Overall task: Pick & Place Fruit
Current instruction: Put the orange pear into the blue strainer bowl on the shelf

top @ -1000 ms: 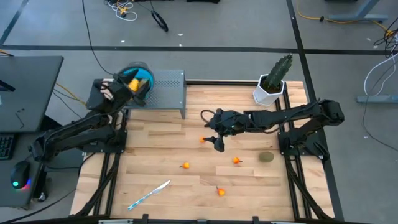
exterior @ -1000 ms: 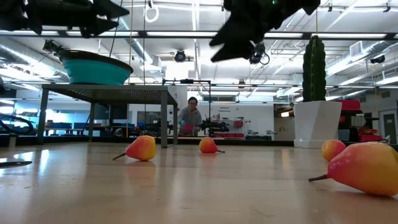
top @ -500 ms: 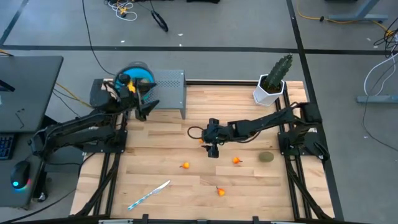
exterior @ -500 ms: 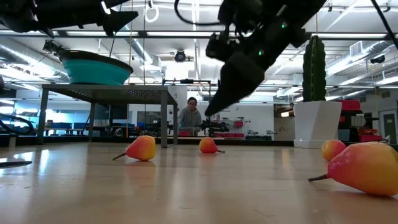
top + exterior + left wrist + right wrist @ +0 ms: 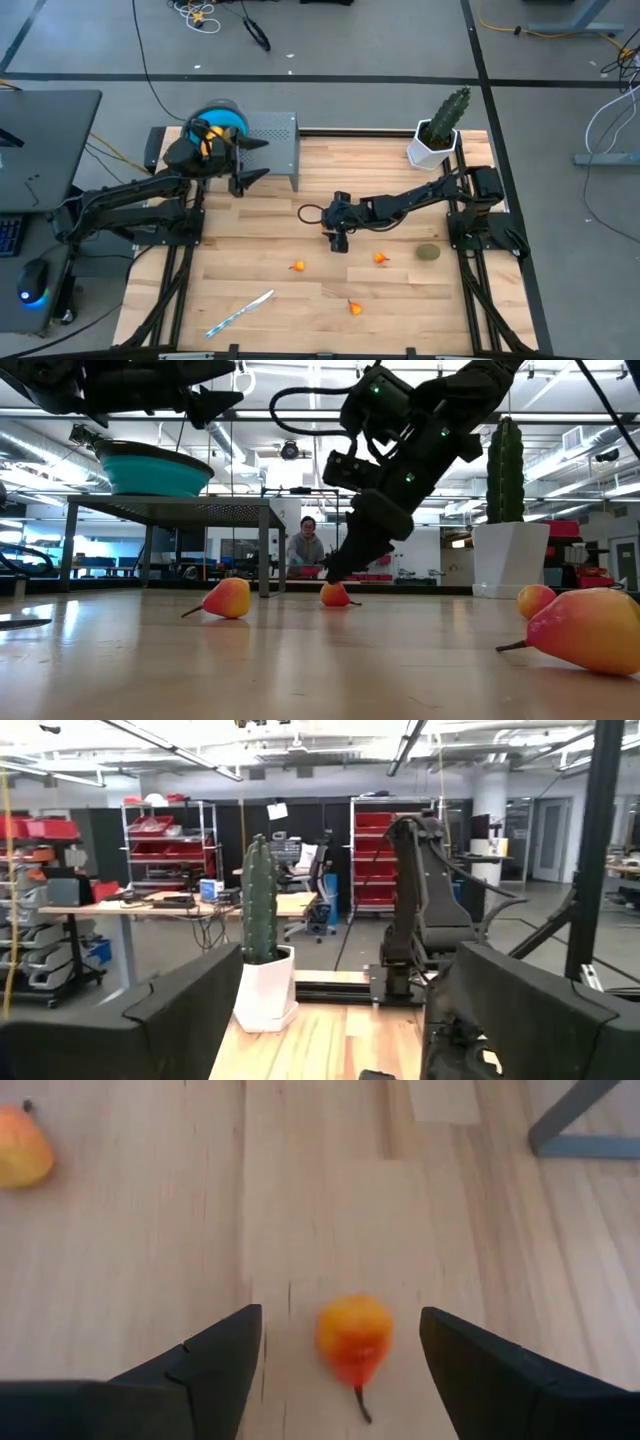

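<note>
- My right gripper (image 5: pixel 340 1342) hangs spread around an orange-red fruit (image 5: pixel 354 1336) mid-table, grasping nothing.
- My left gripper (image 5: pixel 245 160) hovers released by the table's (image 5: pixel 400 300) far-left corner.

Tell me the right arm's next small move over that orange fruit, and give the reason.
Probably lower the right gripper a little further, then close. Its open fingers already straddle the small orange fruit, which lies on the table between them, not yet gripped. The left gripper waits open near the grey stand.

A tall green cactus in a white pot (image 5: pixel 437 139) stands at the wooden table's (image 5: pixel 260 255) far corner; a slim white-and-blue knife-like stick (image 5: pixel 240 312) lies near its front edge.
</note>
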